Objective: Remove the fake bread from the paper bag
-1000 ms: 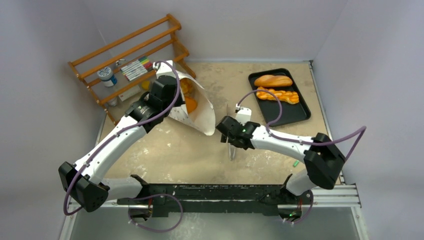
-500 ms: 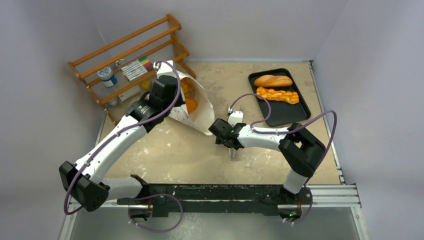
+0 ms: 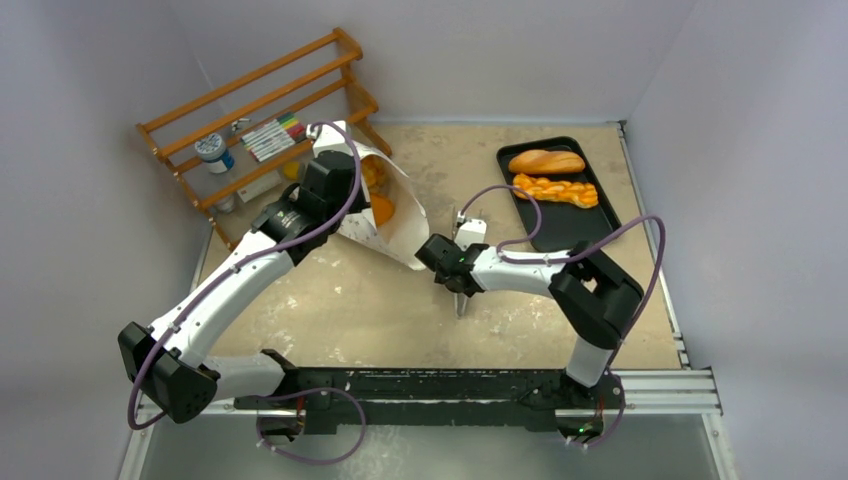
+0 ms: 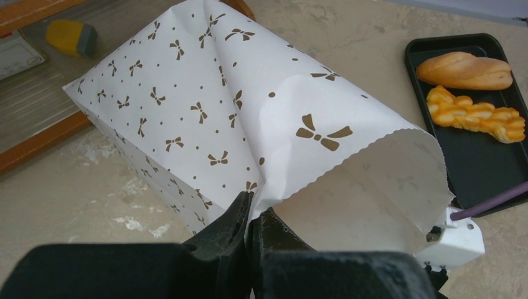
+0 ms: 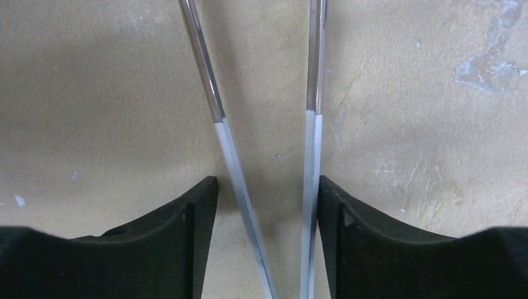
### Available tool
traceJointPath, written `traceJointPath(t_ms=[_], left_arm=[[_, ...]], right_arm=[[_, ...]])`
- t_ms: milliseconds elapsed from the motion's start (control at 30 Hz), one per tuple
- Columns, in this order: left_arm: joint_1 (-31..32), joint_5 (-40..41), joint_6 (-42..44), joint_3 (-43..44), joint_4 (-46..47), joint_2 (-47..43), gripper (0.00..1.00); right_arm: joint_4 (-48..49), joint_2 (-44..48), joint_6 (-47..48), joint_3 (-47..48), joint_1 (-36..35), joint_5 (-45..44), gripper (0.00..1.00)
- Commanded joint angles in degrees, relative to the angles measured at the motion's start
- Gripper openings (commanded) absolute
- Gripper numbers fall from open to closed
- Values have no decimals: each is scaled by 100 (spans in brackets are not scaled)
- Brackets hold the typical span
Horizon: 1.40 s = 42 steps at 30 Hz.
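The paper bag lies on its side with its mouth open toward the right. It is off-white with brown bow marks, as the left wrist view shows. Orange fake bread shows inside its mouth. My left gripper is shut on the bag's rim, pinching the paper between its jaws. My right gripper is just right of the bag's mouth. It is closing on metal tongs with pale blue handles between its fingertips. The tongs lie on the bare table.
A black tray at the back right holds a plain loaf and a braided loaf. A wooden rack with markers and a jar stands at the back left, behind the bag. Walls close in the table.
My right gripper has moved down and slightly left to the tongs, and its elbow has swung inward. The left arm and the bag have not moved.
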<state>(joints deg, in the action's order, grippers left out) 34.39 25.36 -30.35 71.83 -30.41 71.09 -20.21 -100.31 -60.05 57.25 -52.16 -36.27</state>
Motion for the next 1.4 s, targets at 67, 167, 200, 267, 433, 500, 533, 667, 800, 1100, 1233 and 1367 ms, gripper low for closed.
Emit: traceJointPath(t_ms=[67,167,200,267,433,500,533,667,800,1100,1233,1367], left_arm=[[-74,262,161,-20,63,-121,0],[-75,267,144,-42,62,-132,0],[-81,268,143,-53,62,-126,0],[-76,267,144,-63,46,-126,0],[-79,276,155,-126,-18,-142,0],[-81,276,161,-195,-48,-179,0],[-81,269,161,-234,-70,-200,0],[-80,216,161,-433,-139,-266,0],[-73,65,97,-586,-70,-305,0],[-64,-46,92,-576,38,-60,0],[-64,-24,86,-639,96,-68,0],[-43,25,71,-694,154,-42,0]], right_arm=[[-40,-247,-42,104,64,-56,51],[-49,-237,-45,59,79,-12,32],[-33,-216,-27,39,83,19,29],[6,-144,66,8,78,94,24],[-80,217,230,-22,62,26,22],[-161,485,272,-105,42,43,22],[-201,664,274,-132,28,44,21],[-358,1485,276,-498,-73,-1,20],[-738,2147,300,-515,-206,-113,20],[-1697,3727,319,-261,-959,-567,20],[-1692,4325,772,-227,-1188,-373,20],[-1637,4618,1360,165,-1322,-36,18]])
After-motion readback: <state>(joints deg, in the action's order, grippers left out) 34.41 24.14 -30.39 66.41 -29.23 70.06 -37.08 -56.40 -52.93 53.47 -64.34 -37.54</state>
